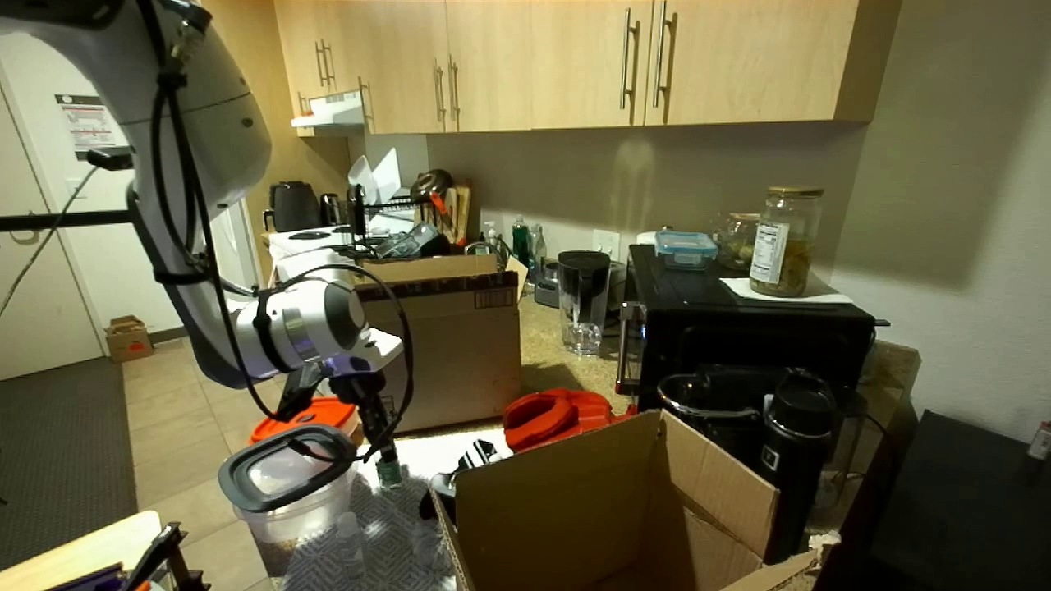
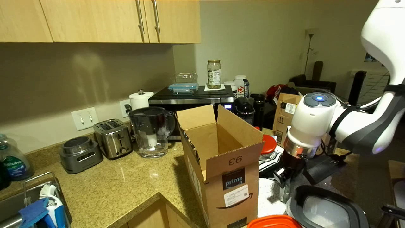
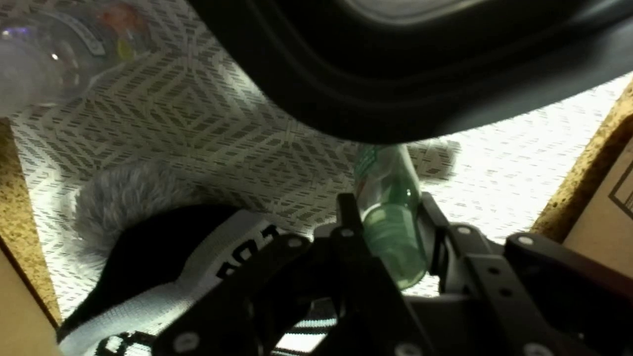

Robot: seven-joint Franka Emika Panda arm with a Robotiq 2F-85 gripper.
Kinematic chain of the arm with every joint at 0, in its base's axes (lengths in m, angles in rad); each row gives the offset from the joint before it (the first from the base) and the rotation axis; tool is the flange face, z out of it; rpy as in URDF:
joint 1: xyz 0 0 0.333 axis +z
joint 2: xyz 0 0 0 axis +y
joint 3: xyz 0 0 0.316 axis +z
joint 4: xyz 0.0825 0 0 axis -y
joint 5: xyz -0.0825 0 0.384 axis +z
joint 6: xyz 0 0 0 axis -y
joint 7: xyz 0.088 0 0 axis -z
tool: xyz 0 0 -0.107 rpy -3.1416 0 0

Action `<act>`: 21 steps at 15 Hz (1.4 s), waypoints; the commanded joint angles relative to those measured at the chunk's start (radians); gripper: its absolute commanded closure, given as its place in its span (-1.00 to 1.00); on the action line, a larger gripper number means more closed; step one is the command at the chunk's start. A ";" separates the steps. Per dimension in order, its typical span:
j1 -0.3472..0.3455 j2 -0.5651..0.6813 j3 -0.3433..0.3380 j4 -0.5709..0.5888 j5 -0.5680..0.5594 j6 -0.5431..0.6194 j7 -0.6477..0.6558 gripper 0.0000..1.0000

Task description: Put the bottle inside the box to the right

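The greenish bottle lies between my gripper's fingers in the wrist view, with both fingers against its sides near one end. The bottle also shows below the fingers in both exterior views. My gripper points down over the patterned mat; whether the bottle touches the mat I cannot tell. The large open cardboard box with raised flaps stands at the front right in an exterior view. It shows clear of the arm, and its inside is partly in view there.
A container with a dark grey lid stands right beside the gripper; its rim fills the top of the wrist view. A second carton with a dark top edge stands opposite. A pompom hat and clear bottles lie on the mat.
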 commanded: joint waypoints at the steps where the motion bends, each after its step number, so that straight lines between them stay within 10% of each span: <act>1: -0.021 -0.031 0.022 -0.022 0.044 0.002 -0.040 0.84; 11: -0.037 -0.194 0.110 0.040 0.648 -0.190 -0.595 0.84; 21: -0.055 -0.333 0.078 0.243 0.668 -0.566 -0.802 0.84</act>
